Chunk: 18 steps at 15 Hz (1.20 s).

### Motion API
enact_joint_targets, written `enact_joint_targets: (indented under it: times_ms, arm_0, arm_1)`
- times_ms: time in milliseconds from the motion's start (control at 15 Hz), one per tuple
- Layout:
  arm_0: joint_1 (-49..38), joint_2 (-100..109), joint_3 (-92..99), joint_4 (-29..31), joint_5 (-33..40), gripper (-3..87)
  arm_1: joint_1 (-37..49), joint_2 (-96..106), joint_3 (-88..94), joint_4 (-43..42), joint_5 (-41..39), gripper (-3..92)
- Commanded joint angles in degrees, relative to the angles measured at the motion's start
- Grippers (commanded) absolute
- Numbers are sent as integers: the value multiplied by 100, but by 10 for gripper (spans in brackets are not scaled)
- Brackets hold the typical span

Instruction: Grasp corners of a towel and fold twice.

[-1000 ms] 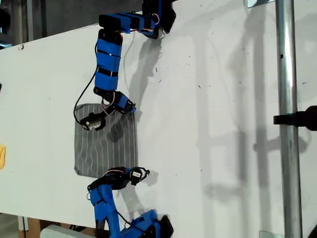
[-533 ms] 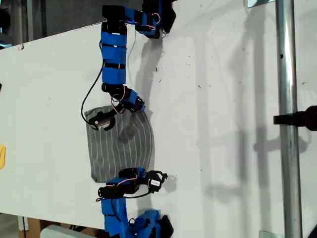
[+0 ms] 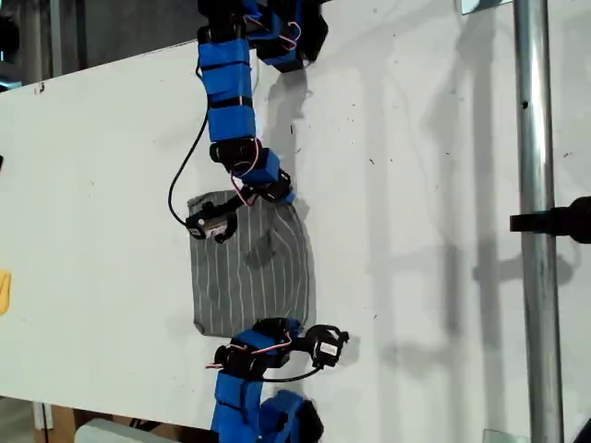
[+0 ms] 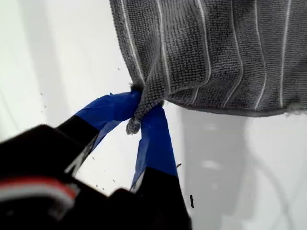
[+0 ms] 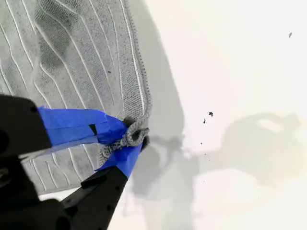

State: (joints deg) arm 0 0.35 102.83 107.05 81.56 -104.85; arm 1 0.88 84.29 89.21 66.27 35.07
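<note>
Grippers: my first gripper (image 4: 144,109) is clamped on a bunched corner (image 4: 133,124) of the towel (image 3: 245,268). My second gripper (image 5: 132,135) is likewise pinched tight on another corner (image 5: 122,143).

Location: the towel trails on the white counter (image 3: 416,231) between the two arms, its held side raised. Both held corners are on its edge toward the exterior view's right. My first arm is the upper one there.

Handling: thin, soft, light cloth, limp, likely to sag and wrinkle between holds. The pile looks grippy, so slip seems unlikely. Best held at the corner tips, as now.

Edges: the hem toward the exterior view's left lies free.

Room: broad bare counter toward the exterior view's right up to a metal pole (image 3: 534,185). A small yellow object (image 3: 4,292) sits well apart at that view's left edge.
</note>
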Motion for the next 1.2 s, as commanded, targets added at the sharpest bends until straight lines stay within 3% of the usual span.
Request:
enact_joint_targets:
  times_ms: [0, 133, 333, 533, 667, 800, 1133]
  arm_0:
    - [-905, 176, -457, 264, 773, -29]
    - [-2065, 193, -686, 483, 1925, -29]
    - [-4069, 229, -976, 352, 3788, -29]
    - [-5405, 369, -1652, 176, 5001, -29]
    - [-5730, 483, -2004, 158, 5291, -29]
    - [-5502, 483, -1608, 35, 5080, -29]
    - [-4764, 563, 325, -1213, 4245, -28]
  arm_1:
    - [765, 246, -352, -202, -316, -3]
    - [1696, 123, -580, -325, -809, -3]
    - [3023, -246, -1169, -624, -1696, -3]
    - [3911, -369, -1687, -1248, -2197, -3]
    - [4131, -105, -1916, -1239, -2276, -3]
    - [3858, 70, -1538, -1107, -2197, -3]
    - [3357, -642, -483, -1318, -1714, -3]
